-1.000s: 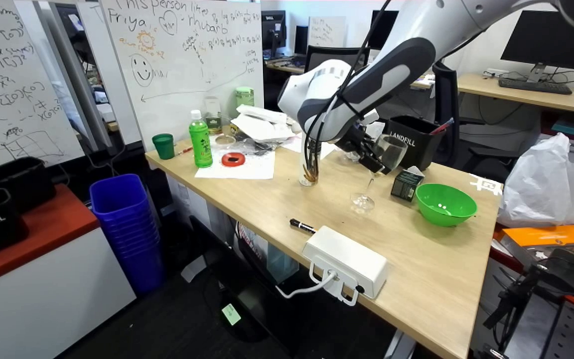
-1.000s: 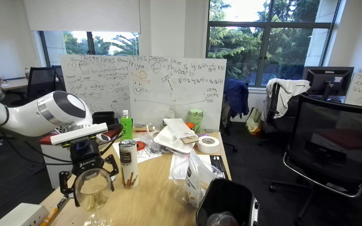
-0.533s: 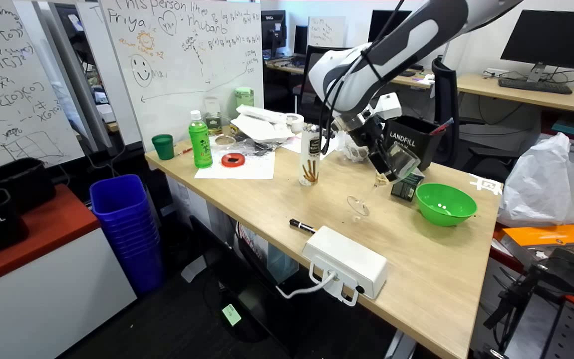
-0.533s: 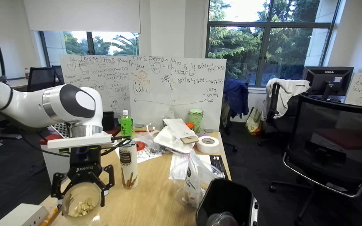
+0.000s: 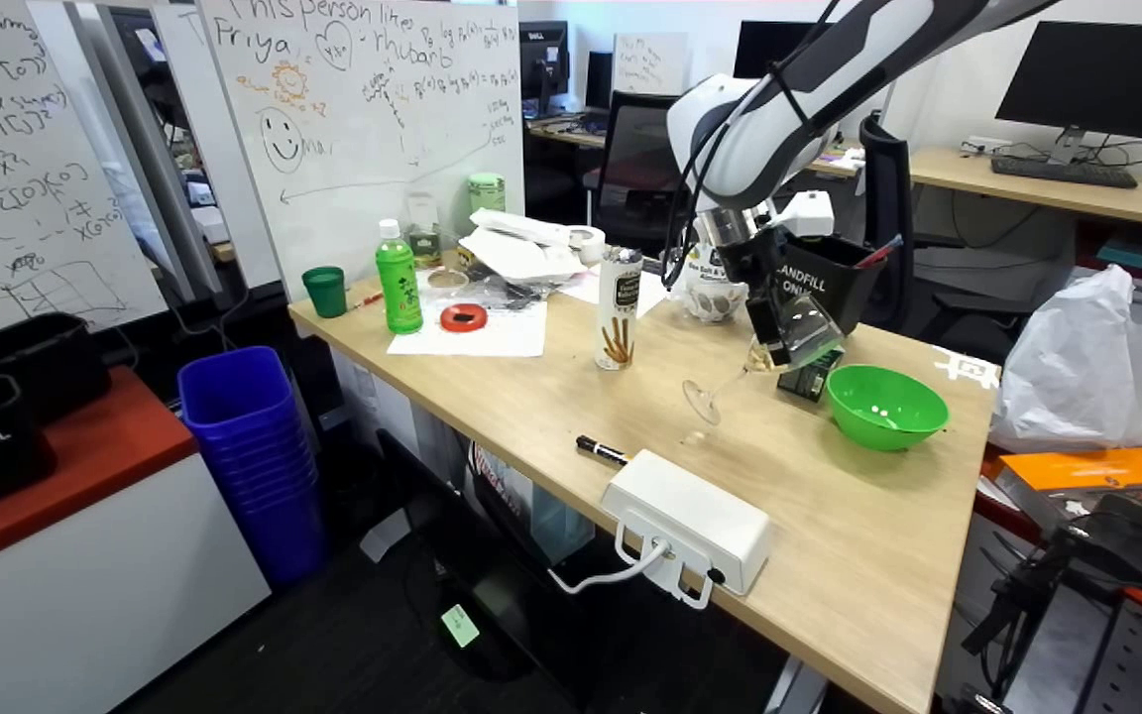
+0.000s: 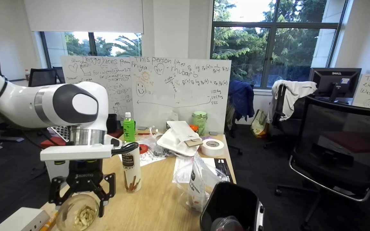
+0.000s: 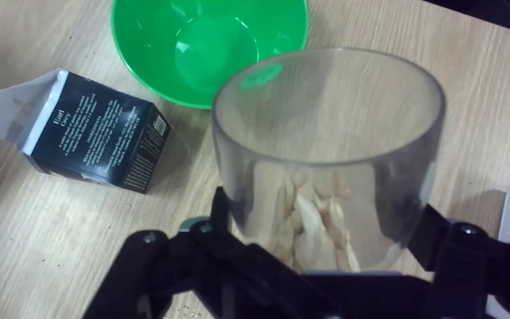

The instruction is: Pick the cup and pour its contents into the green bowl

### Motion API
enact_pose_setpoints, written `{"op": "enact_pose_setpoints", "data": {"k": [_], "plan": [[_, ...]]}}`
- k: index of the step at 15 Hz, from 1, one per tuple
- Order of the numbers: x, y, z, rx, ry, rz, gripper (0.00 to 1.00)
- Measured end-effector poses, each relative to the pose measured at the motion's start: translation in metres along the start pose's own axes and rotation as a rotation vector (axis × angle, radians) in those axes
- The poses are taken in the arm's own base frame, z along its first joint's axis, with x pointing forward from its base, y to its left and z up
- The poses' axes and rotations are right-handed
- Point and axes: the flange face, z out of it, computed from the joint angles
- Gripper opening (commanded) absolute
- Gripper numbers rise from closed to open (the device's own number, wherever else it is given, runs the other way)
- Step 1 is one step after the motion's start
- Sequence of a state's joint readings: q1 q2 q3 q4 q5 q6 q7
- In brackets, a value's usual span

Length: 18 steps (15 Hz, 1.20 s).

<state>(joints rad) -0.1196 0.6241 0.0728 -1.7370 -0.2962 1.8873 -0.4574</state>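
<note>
An office room that also shows itself as a robotics lab.
In an exterior view, a whiteboard (image 6: 181, 94) carries handwritten formulas, a heart and a smiley face; to its right in that view stand a Dell monitor (image 6: 336, 81) and a mesh-backed office chair (image 6: 345, 138) on a dark floor (image 6: 257, 170), with trees (image 6: 242, 48) visible through large windows. In an exterior view, a second counter (image 5: 953, 167) along the wall bears a dark screen (image 5: 1096, 79) and a keyboard (image 5: 1065, 172), a black bin (image 5: 851, 296) reads LANDFILL ONLY, and blue bins (image 5: 254, 466) stand in a stack. In both exterior views, a robot arm (image 6: 75, 106) reaches over a wooden counter (image 5: 829, 535).
</note>
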Motion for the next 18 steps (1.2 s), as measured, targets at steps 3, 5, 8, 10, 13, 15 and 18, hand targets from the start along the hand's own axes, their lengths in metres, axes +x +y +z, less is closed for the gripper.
{"op": "enact_pose_setpoints", "data": {"k": [3, 5, 8, 10, 13, 15, 18], "plan": [[0.001, -0.001, 0.000, -0.001, -0.001, -0.002, 0.89], [0.001, -0.001, 0.001, -0.001, -0.002, -0.001, 0.89], [0.001, 0.000, 0.001, -0.002, -0.002, -0.001, 0.64], [0.002, 0.000, 0.001, -0.002, -0.001, -0.001, 0.64], [-0.003, 0.010, 0.001, -0.009, 0.015, -0.007, 0.64], [-0.012, 0.026, 0.003, -0.014, 0.034, -0.021, 0.64], [-0.031, 0.053, 0.007, -0.003, 0.068, -0.076, 0.64]]}}
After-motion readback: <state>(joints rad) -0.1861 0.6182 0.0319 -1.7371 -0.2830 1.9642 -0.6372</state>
